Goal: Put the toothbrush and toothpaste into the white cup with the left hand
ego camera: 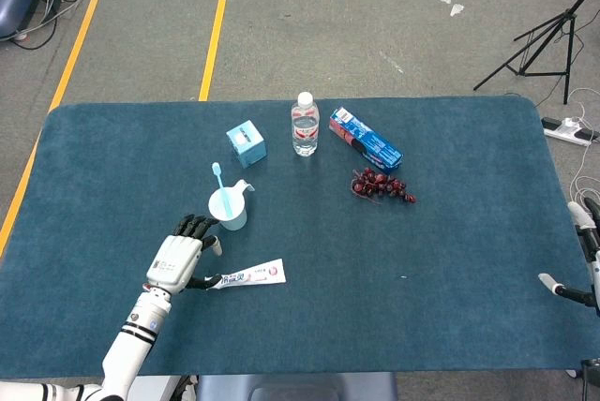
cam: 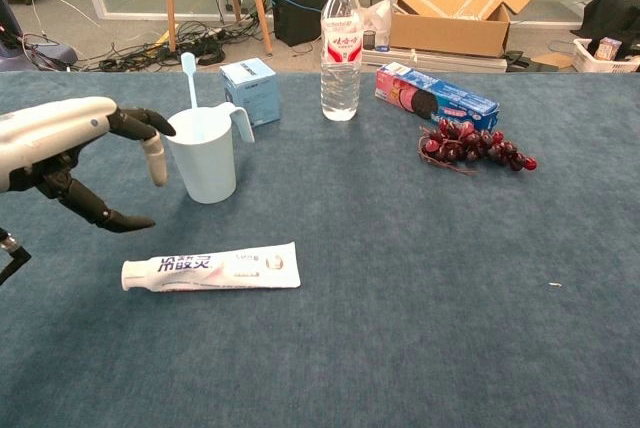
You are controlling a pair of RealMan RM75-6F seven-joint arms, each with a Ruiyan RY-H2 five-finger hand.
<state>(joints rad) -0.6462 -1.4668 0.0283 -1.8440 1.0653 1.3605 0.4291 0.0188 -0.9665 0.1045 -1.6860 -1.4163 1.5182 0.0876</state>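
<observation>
- The left hand (ego camera: 180, 258) (cam: 70, 143), white-backed with black fingers, hovers over the blue cloth-covered table (ego camera: 450, 307) (cam: 450, 328) with its fingers apart and lightly curved, holding nothing.
- The white toothpaste tube with a red-and-blue print (ego camera: 246, 275) (cam: 211, 267) lies flat on the table just beside that hand: in the head view its cap end sits under or next to the thumb, and in the chest view the tube lies below the hand, apart from the fingers.
- Whether the thumb touches the tube's cap end cannot be told.
- The white plastic cup with a handle (ego camera: 228, 208) (cam: 203, 155) stands upright just beyond the left hand's fingertips (cam: 153, 126), which reach close to its rim on the side away from the handle; contact cannot be told.
- The light-blue toothbrush (ego camera: 219, 186) (cam: 190, 88) stands in the cup, leaning, its head up above the rim.
- Farther back on the table stand a small light-blue carton (ego camera: 247, 143) (cam: 250, 90) and a clear water bottle with a red label (ego camera: 305, 126) (cam: 341, 43), upright.
- A long blue-and-red box (ego camera: 366, 139) (cam: 435, 96) lies beside the bottle, and a bunch of dark red grapes (ego camera: 381, 185) (cam: 472, 145) lies just in front of that box.
- The right hand (ego camera: 587, 260) shows only at the right edge of the head view, off the table's end, fingers apart and holding nothing.
</observation>
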